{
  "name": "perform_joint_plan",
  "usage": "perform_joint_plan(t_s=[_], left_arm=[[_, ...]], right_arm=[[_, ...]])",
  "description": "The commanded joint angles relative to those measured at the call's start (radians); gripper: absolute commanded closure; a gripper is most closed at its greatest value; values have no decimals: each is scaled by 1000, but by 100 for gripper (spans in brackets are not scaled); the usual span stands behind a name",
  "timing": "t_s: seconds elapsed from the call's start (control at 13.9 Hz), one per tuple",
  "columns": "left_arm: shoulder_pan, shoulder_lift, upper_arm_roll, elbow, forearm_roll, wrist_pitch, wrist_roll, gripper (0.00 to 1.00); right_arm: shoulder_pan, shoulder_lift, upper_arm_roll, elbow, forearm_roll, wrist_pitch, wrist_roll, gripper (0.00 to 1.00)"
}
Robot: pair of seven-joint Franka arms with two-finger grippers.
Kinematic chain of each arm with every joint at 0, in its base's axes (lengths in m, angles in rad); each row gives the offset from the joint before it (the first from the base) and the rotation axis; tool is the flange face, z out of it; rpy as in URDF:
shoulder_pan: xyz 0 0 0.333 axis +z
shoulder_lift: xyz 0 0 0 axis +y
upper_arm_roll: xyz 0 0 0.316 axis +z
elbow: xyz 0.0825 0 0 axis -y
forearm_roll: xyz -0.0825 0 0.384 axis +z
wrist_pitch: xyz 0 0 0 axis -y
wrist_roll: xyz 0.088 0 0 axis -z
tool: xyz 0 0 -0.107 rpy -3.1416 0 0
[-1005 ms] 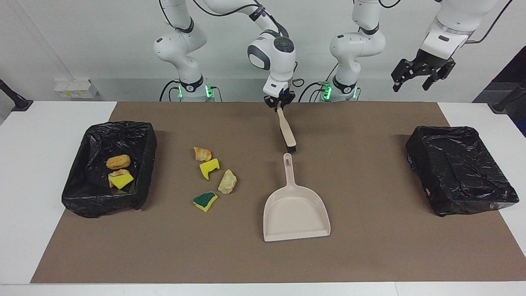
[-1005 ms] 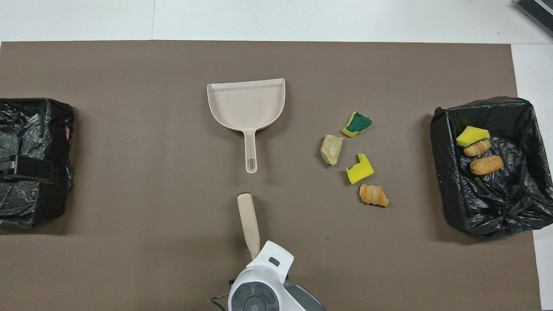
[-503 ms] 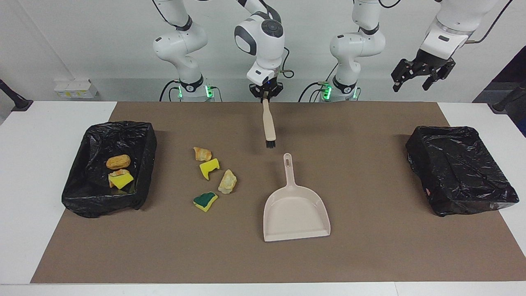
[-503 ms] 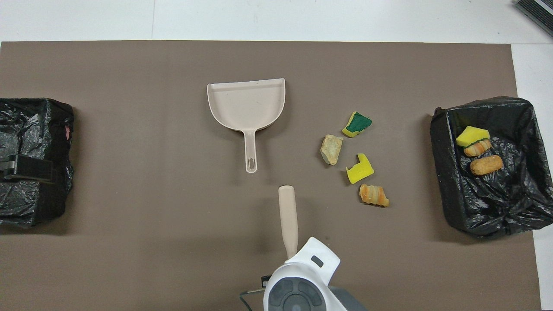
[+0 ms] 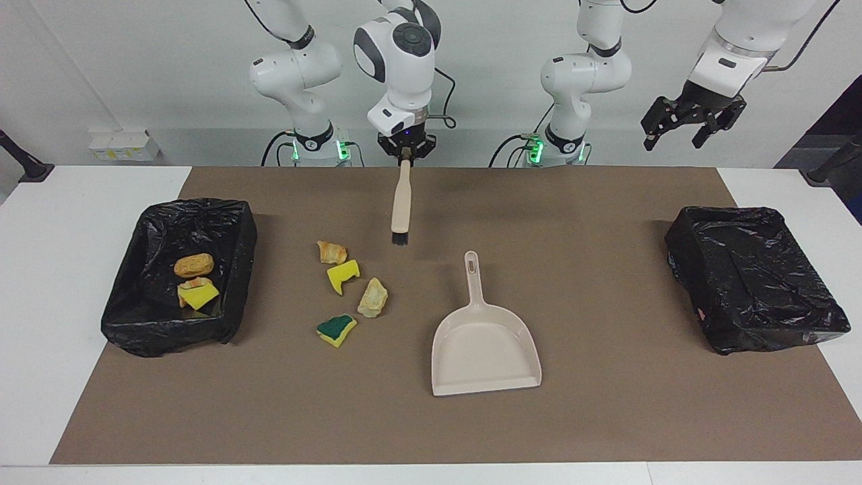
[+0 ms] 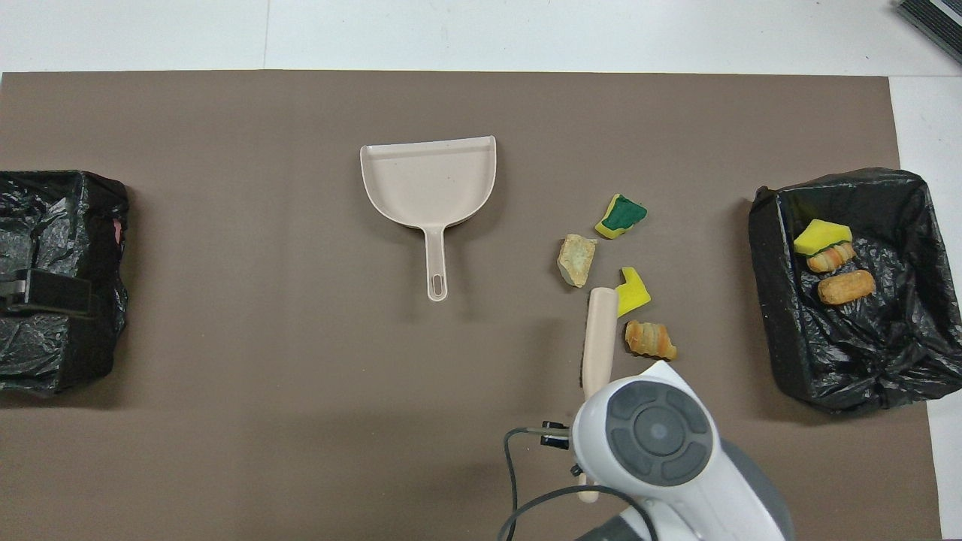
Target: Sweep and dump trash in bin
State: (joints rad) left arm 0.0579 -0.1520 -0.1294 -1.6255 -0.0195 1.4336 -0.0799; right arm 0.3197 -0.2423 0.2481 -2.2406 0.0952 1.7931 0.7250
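The right claw (image 5: 406, 152) is clamped on the handle end of the brush (image 5: 401, 205), which hangs bristles-down with its long axis pointing away from the robots, over the mat nearest them. A little farther out and toward the right arm's end of the desk lie the four loose scraps (image 5: 347, 293) (bread lumps and sponge bits), close by the bristles. The dustpan (image 5: 485, 337) lies farther still, toward the left arm's end, so the scraps sit between that lined bin (image 5: 180, 276) and the pan. The left claw (image 5: 687, 121) waits high, spread wide and empty.
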Motion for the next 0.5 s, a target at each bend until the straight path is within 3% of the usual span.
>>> perform_joint_plan(t_s=[0.0,0.22,0.43], left_arm=[[10,11,-9,26,13,-22,-4,0],[10,11,-9,26,13,-22,-4,0],[-13,9,-24,22,3,-21,-15,0]], right_arm=[[-100,-48,11,-63,-9,-11,-7,100],[-224,-48,11,-86,-63,-38,-16,100],[-251,-100,11,-184,-88,-45,-10,100]])
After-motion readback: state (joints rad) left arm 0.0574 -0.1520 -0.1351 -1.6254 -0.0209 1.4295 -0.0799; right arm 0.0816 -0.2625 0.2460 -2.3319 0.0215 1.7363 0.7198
